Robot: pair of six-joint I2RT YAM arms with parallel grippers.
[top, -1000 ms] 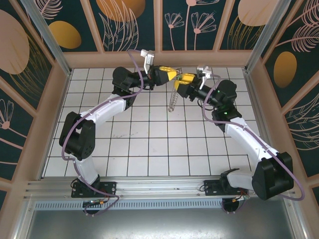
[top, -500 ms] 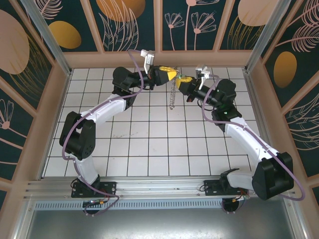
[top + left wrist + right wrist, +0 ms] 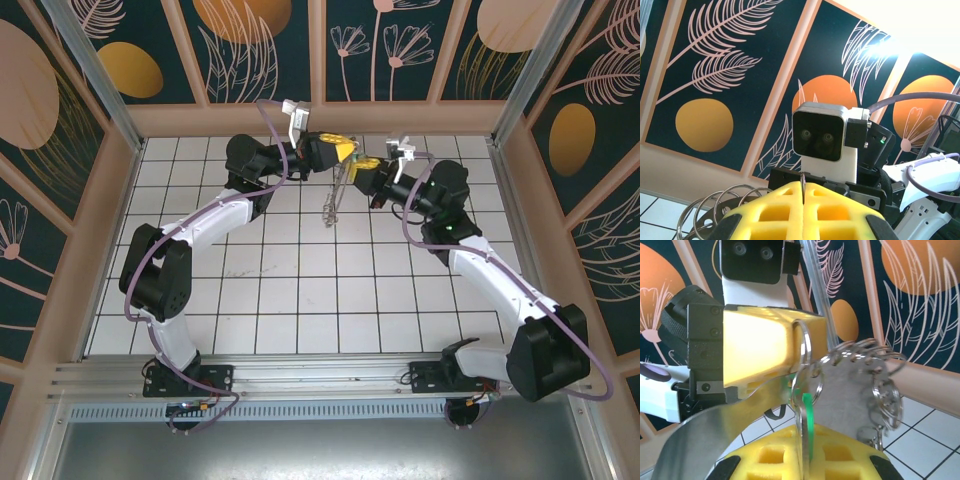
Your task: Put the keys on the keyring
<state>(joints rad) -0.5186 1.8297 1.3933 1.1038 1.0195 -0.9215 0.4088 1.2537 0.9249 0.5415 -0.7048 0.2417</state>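
Top external: both arms reach to the far edge of the tiled table (image 3: 300, 290), tips meeting about mid-width, raised off the tiles. Left gripper (image 3: 343, 150) and right gripper (image 3: 358, 166) sit just beside each other, yellow pads nearly touching. The keyring (image 3: 332, 205) hangs down from between them as a thin silvery strand, tilted a bit to the left, above the far tiles; whether its low end touches the table can't be told

Left wrist: left gripper (image 3: 803, 192) pads (image 3: 775, 205) pressed together, with a thin metal edge of the hoop pinched in the seam. Small silvery loops of the keyring (image 3: 715, 207) fan out at lower left. The right arm's wrist camera (image 3: 822, 137) faces in, close behind the pads

Right wrist: right gripper (image 3: 807, 460) pads closed on the green key (image 3: 809, 412), green head and silvery blade standing upright in the seam. Just above, the left gripper's yellow finger (image 3: 757, 347) clamps a ring of the keyring (image 3: 802, 347); key and that ring overlap, touching or very near. A cluster of small silvery rings (image 3: 875, 370) dangles to the right, blurred
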